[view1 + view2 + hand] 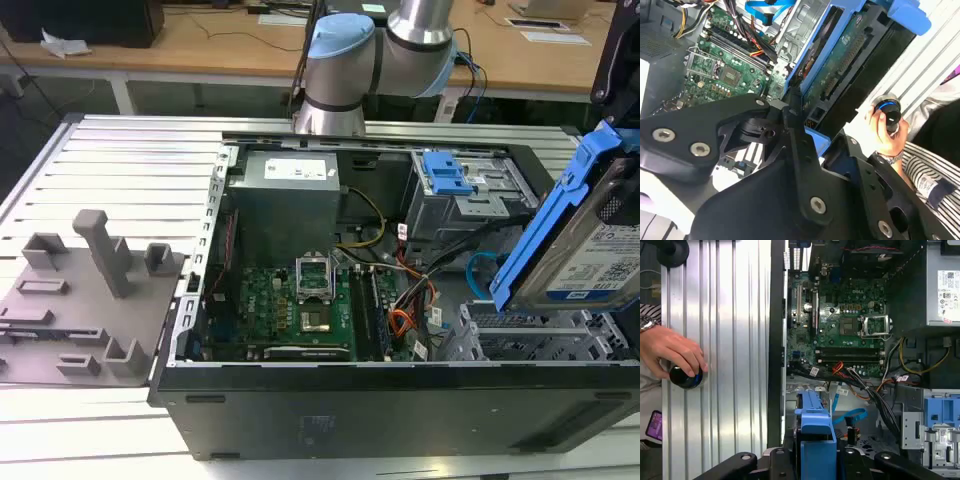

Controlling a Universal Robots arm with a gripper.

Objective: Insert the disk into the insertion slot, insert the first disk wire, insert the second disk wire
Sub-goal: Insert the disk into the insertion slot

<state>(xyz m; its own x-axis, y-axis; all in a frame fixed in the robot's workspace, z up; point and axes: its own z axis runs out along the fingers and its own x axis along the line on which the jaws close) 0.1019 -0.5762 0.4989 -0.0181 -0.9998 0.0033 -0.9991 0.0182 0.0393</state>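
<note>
Disk (608,250) in blue frame hangs tilted at the exterior view's right, above the slot (520,340) of the open case (400,410) on the ribbed counter (130,160); blue cable (478,268) loops beside it, orange wires (399,322) near the motherboard (290,300).

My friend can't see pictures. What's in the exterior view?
The disk in its blue frame hangs tilted above the insertion slot at the exterior view's right, not yet inside. The slot sits in an open computer case on a ribbed metal table, green motherboard showing.

Silver arm (420,20) with pale-blue joint caps (340,40) — black, screw-studded pincer (792,112).
</note>
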